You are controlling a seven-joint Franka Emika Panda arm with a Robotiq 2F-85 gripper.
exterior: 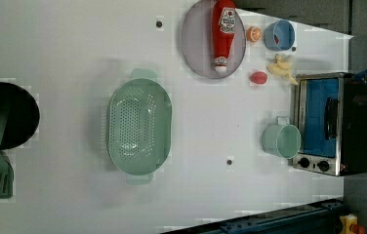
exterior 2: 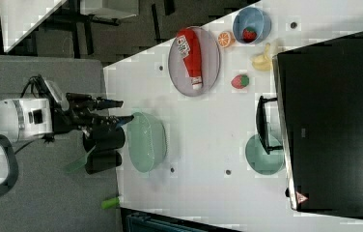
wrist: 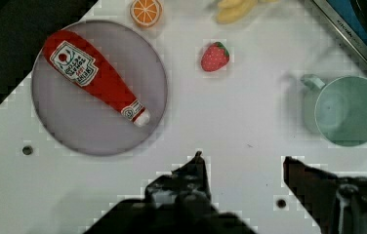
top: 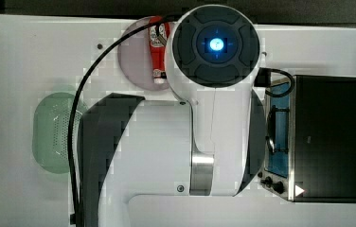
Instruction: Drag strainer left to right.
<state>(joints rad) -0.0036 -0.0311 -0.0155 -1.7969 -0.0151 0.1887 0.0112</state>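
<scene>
Gripper (wrist: 242, 163): fingers apart, wide, holding nothing; high above table.
Strainer (exterior: 139, 126): apart from gripper, toward plate's (exterior: 196, 48) far side from toaster oven (exterior: 333, 124).
Long axis: across drag direction.

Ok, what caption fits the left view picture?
Green strainer on a white table, with a ketchup bottle resting on a plate.
</scene>
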